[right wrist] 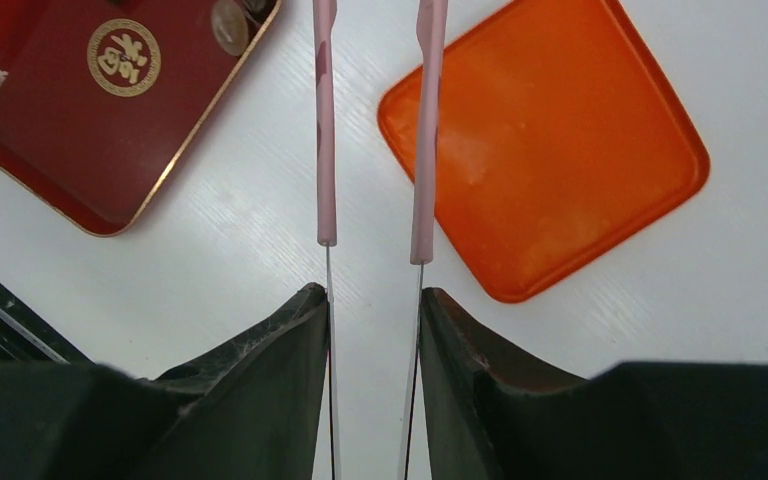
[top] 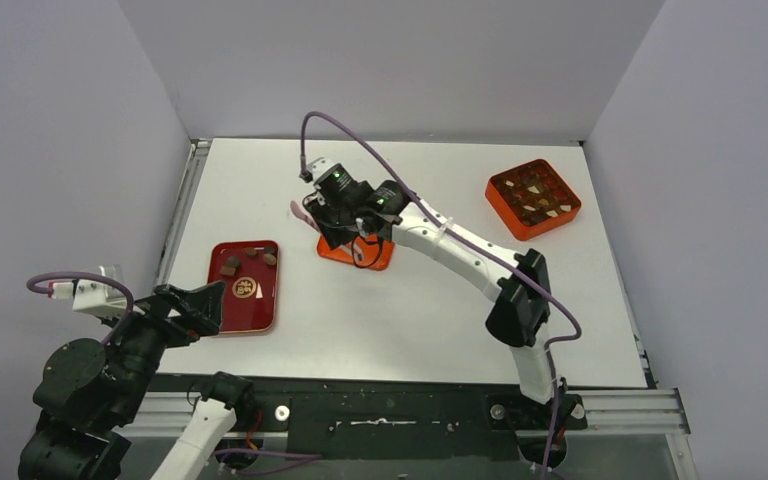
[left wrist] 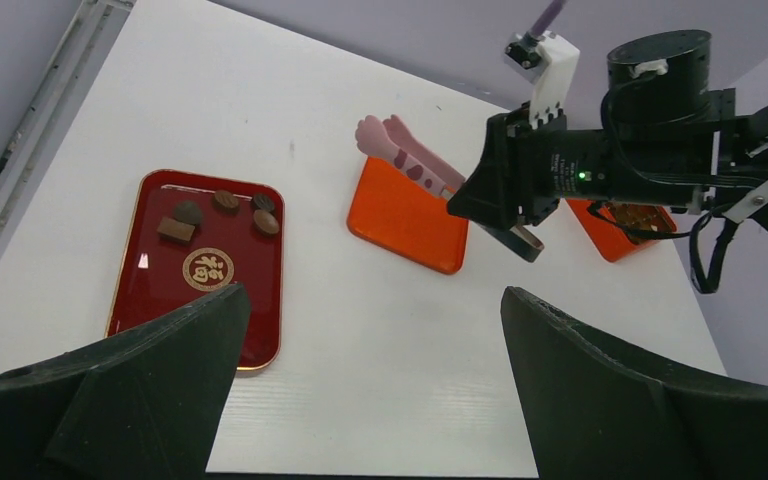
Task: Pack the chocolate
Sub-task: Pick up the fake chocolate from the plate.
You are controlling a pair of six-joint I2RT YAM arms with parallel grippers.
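Chocolate [left wrist: 225, 200] on red tray [left wrist: 160, 295]; right gripper [right wrist: 373, 300], clasping pink tongs [right wrist: 326, 150], rightward of it.

L arm [top: 110, 350]: folded low, well left of orange lid [right wrist: 550, 150]. L gripper [left wrist: 375, 300]: jaws wide apart. R arm [top: 460, 255]: stretched fwd. R gripper [right wrist: 372, 295]: by lid's left edge, clamped on pink tongs [right wrist: 326, 120].

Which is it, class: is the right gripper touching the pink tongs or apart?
Touching. The right wrist view shows the right gripper clamping both arms of the pink tongs between its fingers.
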